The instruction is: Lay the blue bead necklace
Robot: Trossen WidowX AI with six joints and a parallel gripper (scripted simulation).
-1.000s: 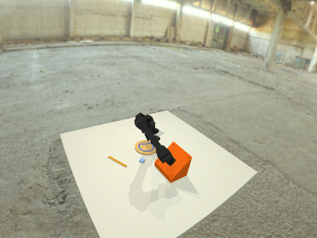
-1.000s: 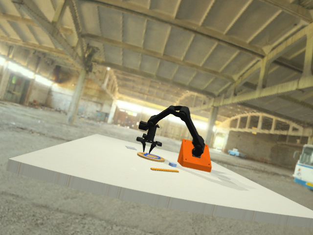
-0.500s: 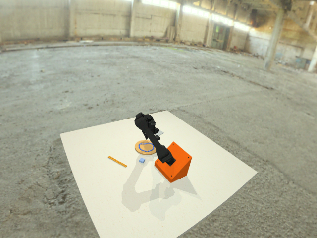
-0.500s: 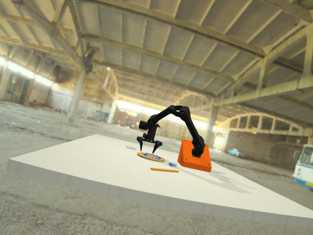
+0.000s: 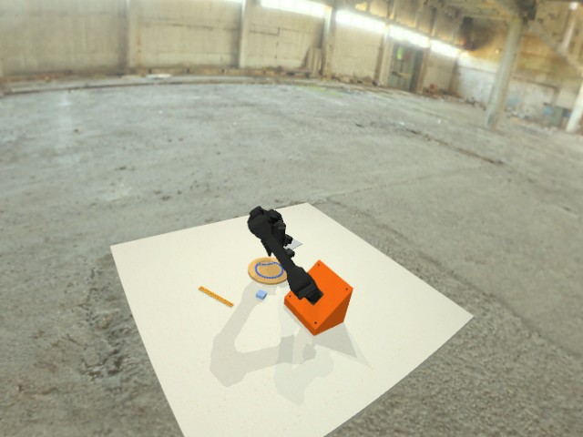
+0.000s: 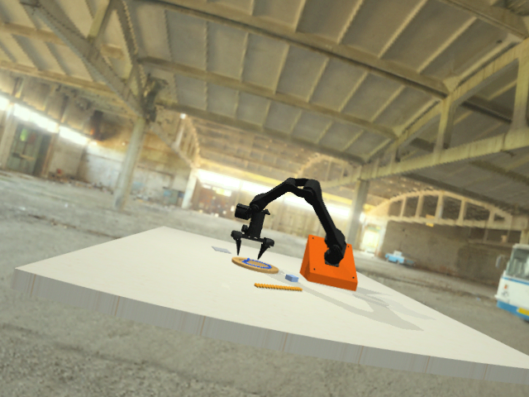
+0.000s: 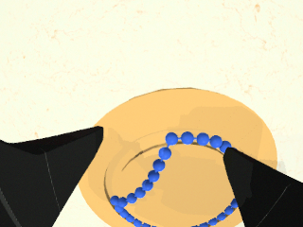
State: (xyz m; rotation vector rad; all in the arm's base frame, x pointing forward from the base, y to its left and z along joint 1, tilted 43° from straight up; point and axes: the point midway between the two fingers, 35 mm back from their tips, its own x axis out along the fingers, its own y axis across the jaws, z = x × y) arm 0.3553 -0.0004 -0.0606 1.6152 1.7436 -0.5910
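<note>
Necklace of blue beads point(image 5: 269, 277) point(image 6: 256, 266) point(image 7: 159, 165), lying on the round bead board point(image 5: 251, 271) point(image 6: 234, 260) point(image 7: 189, 106), near the middle of the frame in top view and a little below the middle in exterior view; in wrist view, a slanting run of beads cutting inside the circle, from lower left up to the centre, with an arc of groove bare at its upper left; so, not laid all around in the groove; lower beads following the curve at the bottom edge of the frame, partly cut off.

Gripper point(image 5: 281, 254) point(image 6: 248, 256) point(image 7: 166, 144) opened almost fully, with nothing held between the fingers; pointing down above the board in exterior view; in wrist view, one black finger at left and other at right, the right one hiding some beads.

Black arm point(image 5: 282, 256) point(image 6: 323, 213) mounted on orange block point(image 5: 336, 287) point(image 6: 348, 277), right of the board in both wide views; small light-blue block point(image 5: 260, 294) point(image 6: 292, 278) near the board, and orange beaded strip point(image 5: 215, 297) point(image 6: 278, 287) at lower left of that block; grey flat piece point(image 5: 295, 243) point(image 6: 221, 249) beyond the board, partly hidden in top view.
</note>
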